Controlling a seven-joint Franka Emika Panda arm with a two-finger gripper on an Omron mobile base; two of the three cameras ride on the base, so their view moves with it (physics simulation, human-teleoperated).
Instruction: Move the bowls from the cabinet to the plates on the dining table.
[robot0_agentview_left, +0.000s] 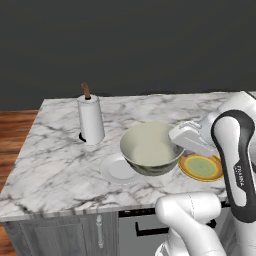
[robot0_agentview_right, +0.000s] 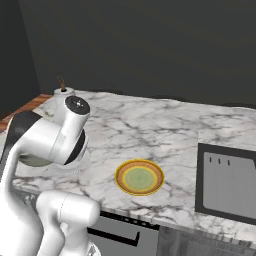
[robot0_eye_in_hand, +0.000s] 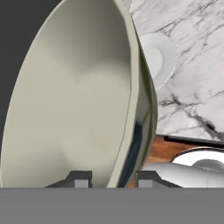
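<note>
A cream, pale-green glazed bowl (robot0_agentview_left: 150, 147) hangs low over the right part of the plain white plate (robot0_agentview_left: 116, 169) on the dining table (robot0_agentview_left: 55, 160); I cannot tell if they touch. My gripper (robot0_agentview_left: 176, 144) is shut on the bowl's right rim. In the hand view the bowl (robot0_eye_in_hand: 74, 100) looms tilted, and my gripper (robot0_eye_in_hand: 109, 179) has one fingertip inside the rim and one outside, with the white plate (robot0_eye_in_hand: 157, 57) beyond. The yellow-rimmed plate (robot0_agentview_left: 201, 166) with a greenish centre lies bare just right of the bowl, also visible as the yellow plate (robot0_agentview_right: 139, 177). The cabinet is out of view.
A white cylinder (robot0_agentview_left: 91, 119) with a brown stick on top stands behind and left of the bowl. A dark-framed grey fixture (robot0_agentview_right: 227, 182) lies on the table's right part. Wood floor (robot0_agentview_left: 12, 135) shows past the table's left edge. A cupboard door and an oven-like appliance are under the front edge.
</note>
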